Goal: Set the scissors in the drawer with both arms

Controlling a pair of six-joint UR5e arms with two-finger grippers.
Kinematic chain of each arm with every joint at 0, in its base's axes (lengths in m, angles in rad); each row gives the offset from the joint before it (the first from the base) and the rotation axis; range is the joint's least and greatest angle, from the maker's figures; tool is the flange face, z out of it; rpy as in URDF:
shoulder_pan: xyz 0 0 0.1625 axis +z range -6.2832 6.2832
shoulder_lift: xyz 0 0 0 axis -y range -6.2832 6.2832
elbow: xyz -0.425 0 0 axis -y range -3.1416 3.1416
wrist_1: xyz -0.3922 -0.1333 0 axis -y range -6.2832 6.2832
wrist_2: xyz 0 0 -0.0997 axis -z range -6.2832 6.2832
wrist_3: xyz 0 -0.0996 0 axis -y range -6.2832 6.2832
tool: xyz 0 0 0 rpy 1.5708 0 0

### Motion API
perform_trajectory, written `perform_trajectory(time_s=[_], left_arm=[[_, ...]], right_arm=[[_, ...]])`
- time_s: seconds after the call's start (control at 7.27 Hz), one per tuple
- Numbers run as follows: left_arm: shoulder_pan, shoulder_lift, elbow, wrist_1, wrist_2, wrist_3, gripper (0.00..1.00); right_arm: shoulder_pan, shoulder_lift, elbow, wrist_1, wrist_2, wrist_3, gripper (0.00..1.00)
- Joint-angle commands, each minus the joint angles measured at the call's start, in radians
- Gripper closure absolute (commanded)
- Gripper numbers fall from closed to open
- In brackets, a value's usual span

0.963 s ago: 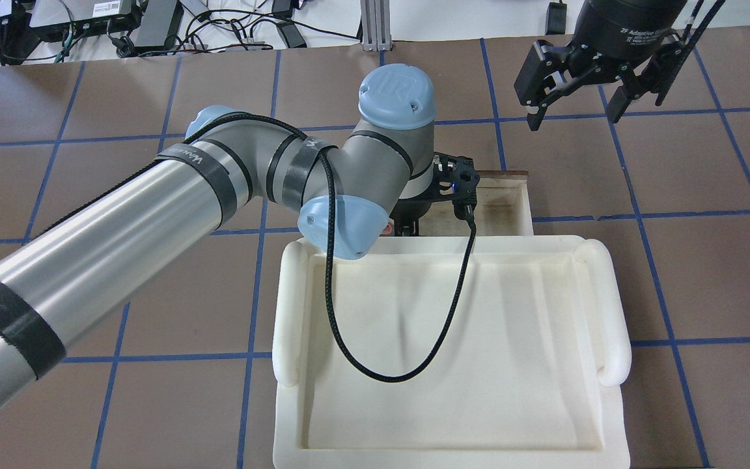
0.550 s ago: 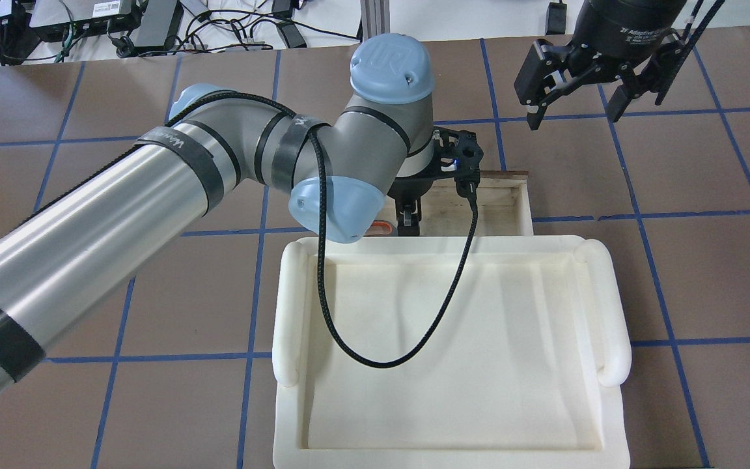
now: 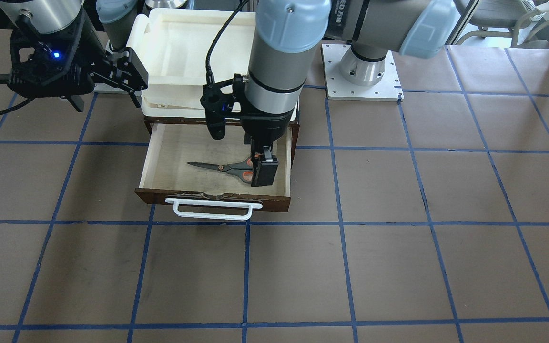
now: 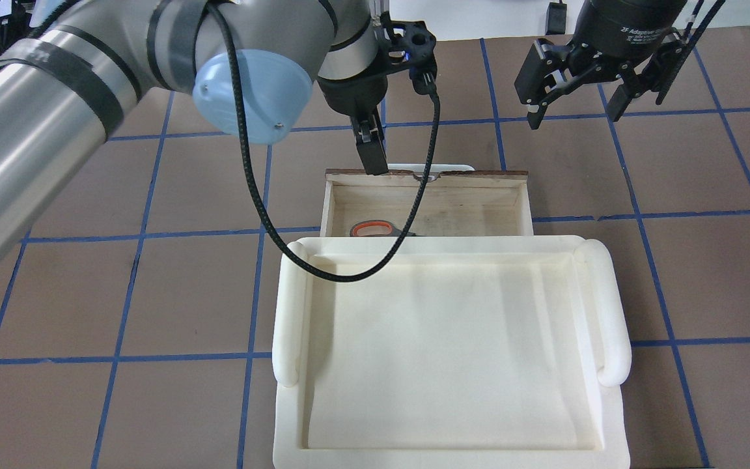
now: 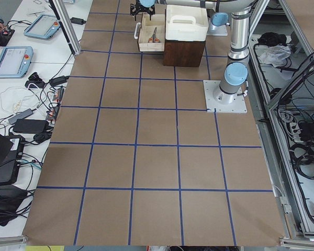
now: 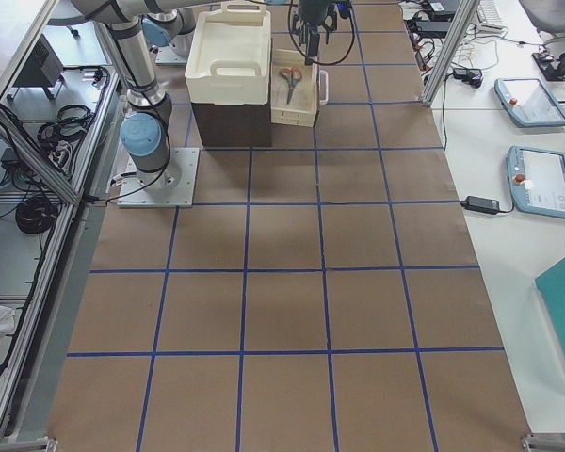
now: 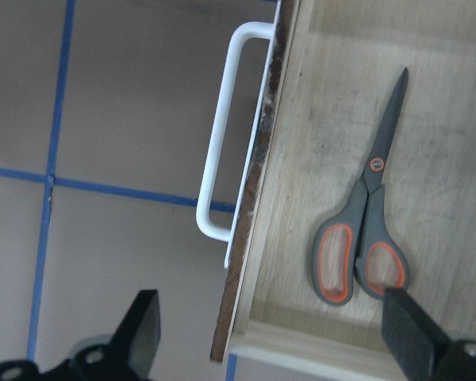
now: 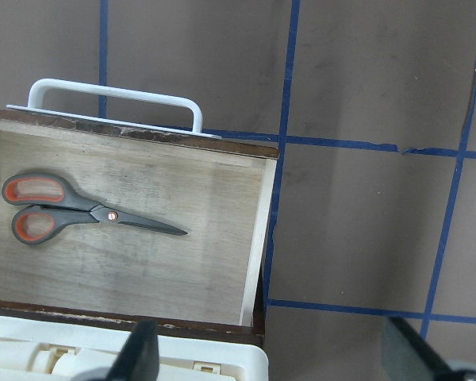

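Observation:
The scissors (image 3: 227,167) lie flat on the pale floor of the open drawer (image 3: 212,196), blades pointing along it; they also show in the left wrist view (image 7: 365,230) and the right wrist view (image 8: 79,210). In the overhead view only one orange-lined loop (image 4: 372,228) shows. My left gripper (image 4: 375,166) hangs above the drawer's front edge, open and empty, its fingers (image 7: 139,325) wide apart. My right gripper (image 4: 571,117) is open and empty, held high beside the drawer.
A cream-white plastic tray (image 4: 287,312) sits on top of the dark cabinet and hides the drawer's back part from above. The drawer's white bar handle (image 3: 212,209) faces away from the robot. The left arm's black cable (image 4: 349,277) hangs over the tray.
My left gripper has risen out of the drawer and moved toward its front edge, leaving the scissors lying inside. The right gripper has not moved.

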Motion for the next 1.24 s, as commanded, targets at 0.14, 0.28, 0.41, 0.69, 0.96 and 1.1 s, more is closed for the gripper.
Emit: perform_trajectory(time_s=[0.14, 0.28, 0.41, 0.69, 0.96, 1.1], left_arm=[[0.142, 0.105, -0.011, -0.006, 0.077, -0.218, 0.00], [0.244, 0.123, -0.031, -0.013, 0.117, -0.327, 0.00], [0.286, 0.149, -0.072, -0.014, 0.133, -0.593, 0.00], [0.285, 0.214, -0.132, -0.060, 0.177, -0.899, 0.00], [0.284, 0.287, -0.200, -0.111, 0.165, -1.027, 0.00], [0.287, 0.295, -0.200, -0.137, 0.147, -1.040, 0.00]], right_arm=[[0.000, -0.004, 0.000, 0.002, 0.000, 0.003, 0.00], [0.003, -0.004, 0.000, 0.004, 0.000, 0.033, 0.00], [0.005, -0.004, 0.008, 0.003, 0.000, 0.091, 0.00], [0.006, -0.014, 0.020, -0.007, -0.018, 0.101, 0.00], [0.006, -0.014, 0.023, -0.004, -0.077, 0.098, 0.00], [0.009, -0.015, 0.025, -0.004, -0.068, 0.097, 0.00]])
